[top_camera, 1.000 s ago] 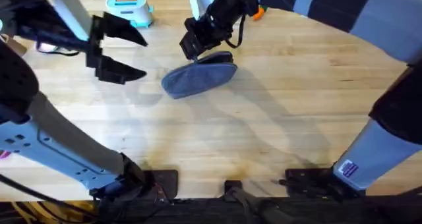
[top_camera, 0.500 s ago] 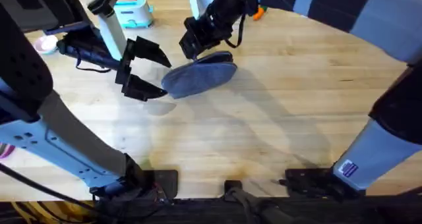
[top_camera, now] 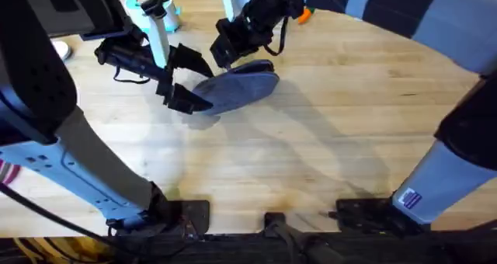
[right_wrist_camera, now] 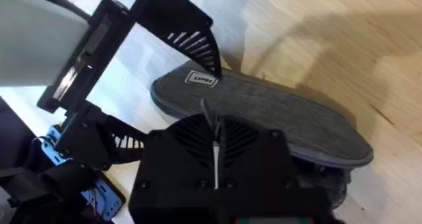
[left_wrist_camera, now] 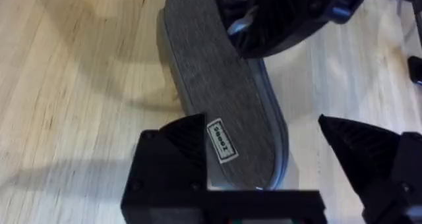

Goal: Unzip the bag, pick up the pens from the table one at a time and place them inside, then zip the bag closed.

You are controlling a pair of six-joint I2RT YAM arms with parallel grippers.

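The grey-blue bag [top_camera: 241, 89] lies slanted on the table [top_camera: 349, 140], its zipper edge facing away. My left gripper [top_camera: 208, 88] is open, its black fingers [left_wrist_camera: 181, 141] straddling the bag's [left_wrist_camera: 224, 85] near-left end with the label. My right gripper [top_camera: 231, 56] sits at the bag's far edge. In the right wrist view its fingers [right_wrist_camera: 214, 148] are shut on a thin metal zipper pull above the bag [right_wrist_camera: 283, 118]. The left gripper [right_wrist_camera: 158, 85] shows beyond it. The pens are out of view.
A teal toy toaster [top_camera: 151, 6] stands at the back left behind the left arm. A small orange toy [top_camera: 304, 14] lies at the back by the right arm. A pale round item [top_camera: 62, 50] is at the far left. Open wood lies right of the bag.
My left arm has moved a little to the right and down and its open fingers now straddle the bag's left end. The right gripper and the bag have stayed put.
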